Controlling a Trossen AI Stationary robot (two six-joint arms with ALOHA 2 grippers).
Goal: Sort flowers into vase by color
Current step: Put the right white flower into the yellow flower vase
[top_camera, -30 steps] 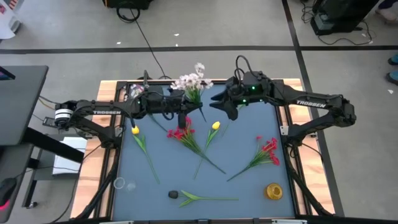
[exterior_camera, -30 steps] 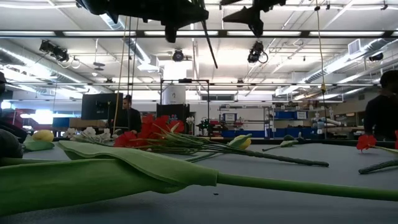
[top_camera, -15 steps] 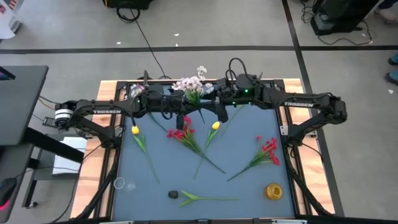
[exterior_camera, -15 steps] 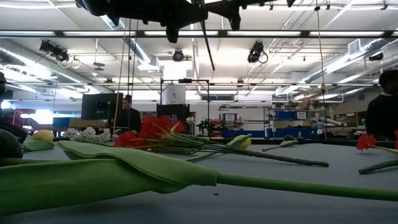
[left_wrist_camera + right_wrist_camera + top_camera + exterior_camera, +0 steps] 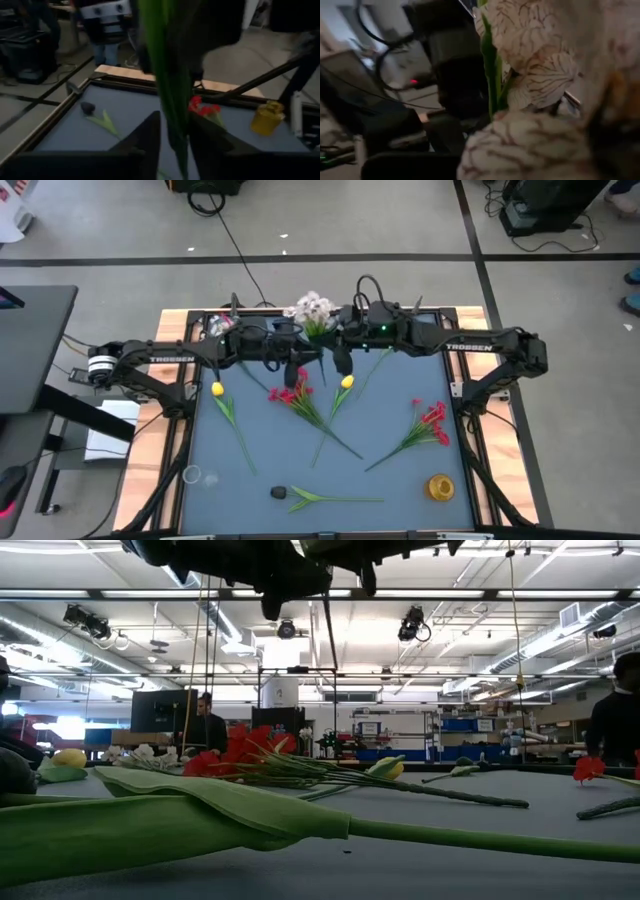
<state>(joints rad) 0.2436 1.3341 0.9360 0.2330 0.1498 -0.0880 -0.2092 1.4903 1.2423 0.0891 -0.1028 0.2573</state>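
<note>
High over the table's far middle, a white blossom spray [image 5: 309, 307] is up in the air between my two grippers. My left gripper [image 5: 301, 366] comes from the left, and the spray's green stem [image 5: 172, 100] runs between its parted fingers. My right gripper [image 5: 338, 358] comes from the right and is shut at the stem just under the blossoms [image 5: 540, 75]. On the blue mat lie two yellow tulips [image 5: 217, 390] [image 5: 346, 382], two red clusters [image 5: 290, 392] [image 5: 432, 418] and a dark bud [image 5: 279, 493]. My left gripper has the stem [image 5: 176, 131] between its fingers [image 5: 148, 139], with a thin gap on one side; I cannot tell whether it touches. My right gripper is shut on the spray's stem, coming level from the table's right. Blossoms and the gripper hide the contact. The stem's lower end [image 5: 331, 635] hangs clear of the table.
A yellow vase [image 5: 440, 487] stands at the mat's near right corner and a clear glass [image 5: 190, 475] at its near left edge. A wooden frame [image 5: 170, 430] borders the mat. People stand in the room beyond the table.
My right gripper has moved toward the table's left, up to the white spray that my left gripper holds aloft, and has shut at the stem under the blossoms. The spray has stayed lifted clear of the table.
</note>
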